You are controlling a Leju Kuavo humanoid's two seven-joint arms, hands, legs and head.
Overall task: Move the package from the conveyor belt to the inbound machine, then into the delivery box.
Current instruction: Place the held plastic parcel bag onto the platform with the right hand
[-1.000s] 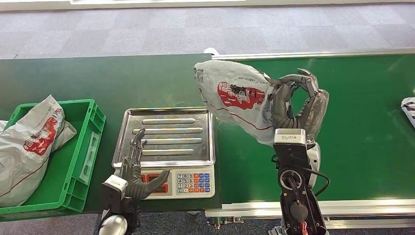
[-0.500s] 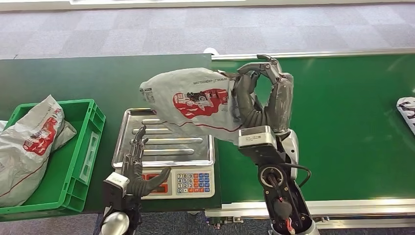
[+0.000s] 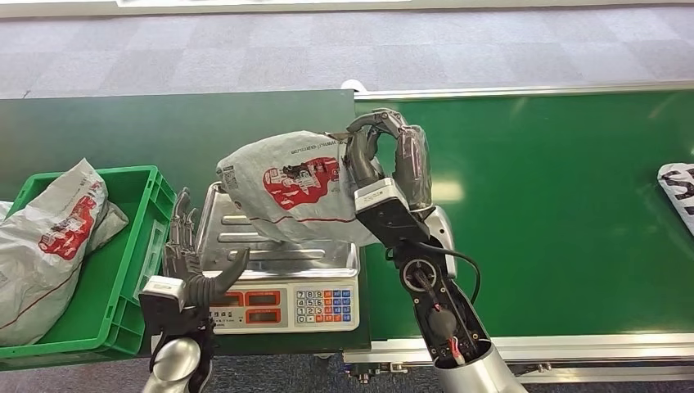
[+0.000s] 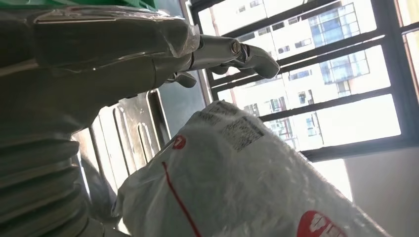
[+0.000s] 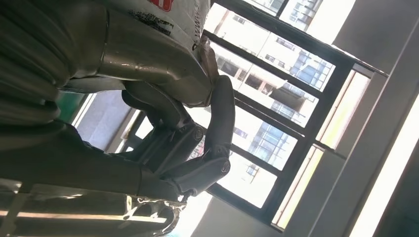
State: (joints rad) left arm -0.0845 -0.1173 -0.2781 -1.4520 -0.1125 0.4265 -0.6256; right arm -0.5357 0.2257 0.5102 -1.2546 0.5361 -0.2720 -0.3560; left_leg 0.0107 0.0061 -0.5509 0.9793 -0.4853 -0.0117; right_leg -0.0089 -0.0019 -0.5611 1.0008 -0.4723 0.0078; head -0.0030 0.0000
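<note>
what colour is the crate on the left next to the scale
The crate is bright green, holding a grey package. The head view shows it best.

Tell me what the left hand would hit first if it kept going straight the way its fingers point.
Probably nothing near, as the grey package that the right hand holds over the scale tray is off to the right; the left hand points up past the tray's corner, though depth is unclear.

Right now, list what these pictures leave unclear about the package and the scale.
- Whether the package touches the scale tray: head view, the bag hides the gap.
- Scale display digits: head view, too small.
- Right hand grip points: behind the bag.
- Second bag at the belt's edge: cut off.
</note>
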